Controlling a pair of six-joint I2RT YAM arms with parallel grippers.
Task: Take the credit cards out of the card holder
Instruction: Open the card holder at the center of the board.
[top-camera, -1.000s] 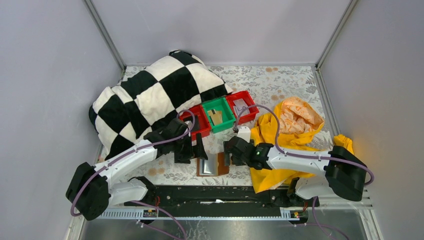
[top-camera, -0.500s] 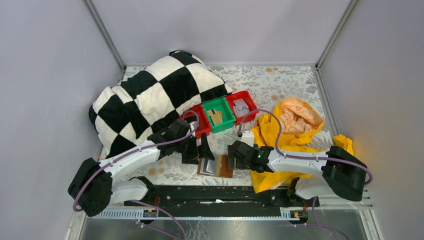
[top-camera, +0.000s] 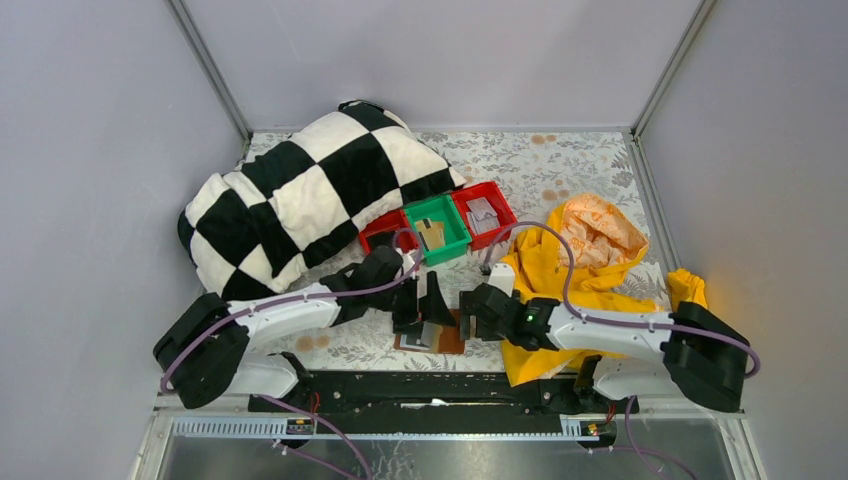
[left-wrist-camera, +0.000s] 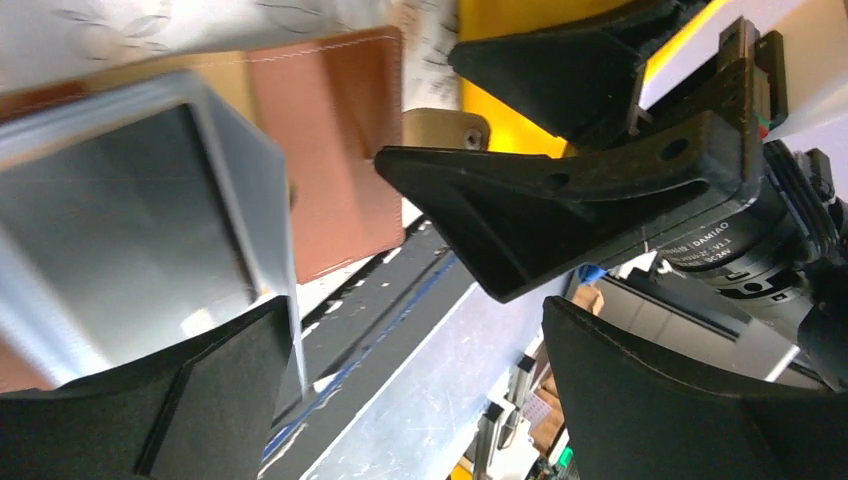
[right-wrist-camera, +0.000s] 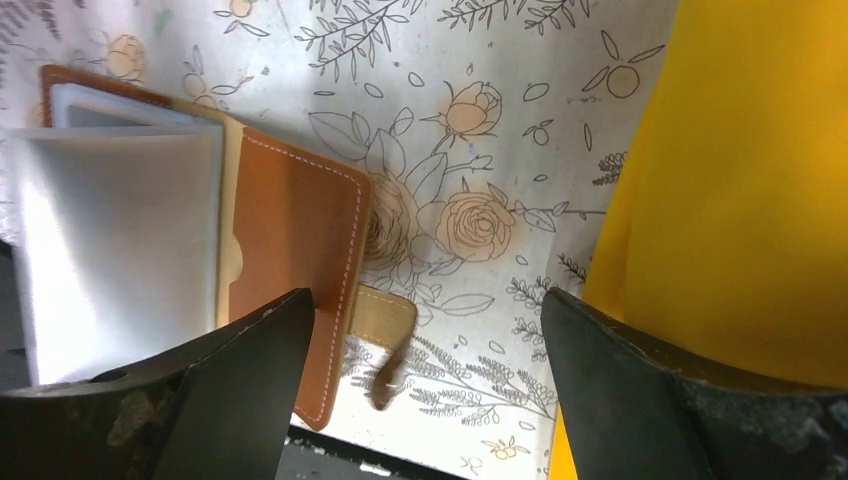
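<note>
An open brown card holder (top-camera: 432, 338) lies flat on the flower-patterned table (top-camera: 560, 170), close to the near edge, with its pale grey pockets facing up. The left gripper (top-camera: 425, 303), fingers spread wide and holding nothing, hangs over the holder's left half. In its wrist view a grey pocket sits right by one fingertip. The right gripper (top-camera: 466, 318), also spread wide and holding nothing, is at the holder's right edge, and the holder's tan strap (right-wrist-camera: 385, 318) lies between its fingers. Whether either gripper touches the leather cannot be told. Beyond the holder, a green bin (top-camera: 450, 240) holds tan credit cards (top-camera: 432, 233). A red bin (top-camera: 506, 214) beside it holds greyish ones. A yellow cloth (top-camera: 560, 275) lies to the right of the holder.
</note>
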